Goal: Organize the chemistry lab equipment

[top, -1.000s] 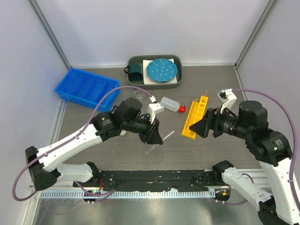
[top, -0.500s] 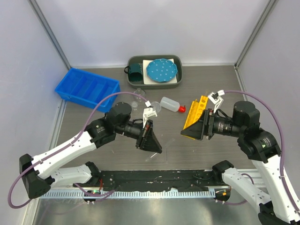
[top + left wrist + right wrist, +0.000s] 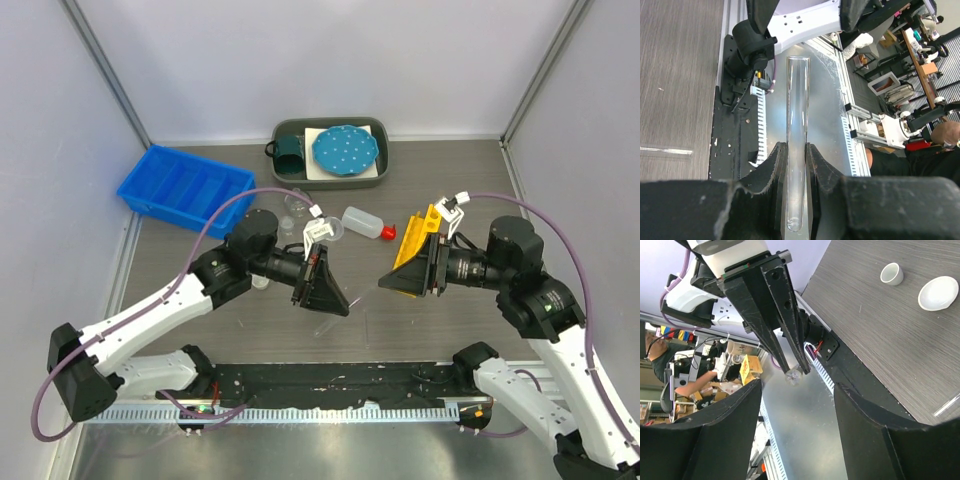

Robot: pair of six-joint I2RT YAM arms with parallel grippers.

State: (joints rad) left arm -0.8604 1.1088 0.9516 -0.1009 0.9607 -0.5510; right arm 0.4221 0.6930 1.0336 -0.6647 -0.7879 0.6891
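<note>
1. Now a glass test tube (image 3: 797,100) is pinched between the jaws of the left gripper (image 3: 795,150). It has been raised off the bench (image 3: 880,330) and turned toward the right gripper (image 3: 796,389).
2. The right jaws are spread and empty, near the yellow test-tube rack (image 3: 428,222), so a handover to them is judged close.
3. Counted: two test tubes, the second test tube (image 3: 665,150) lying on the bench; one rack; two small white dishes (image 3: 938,292).
</note>
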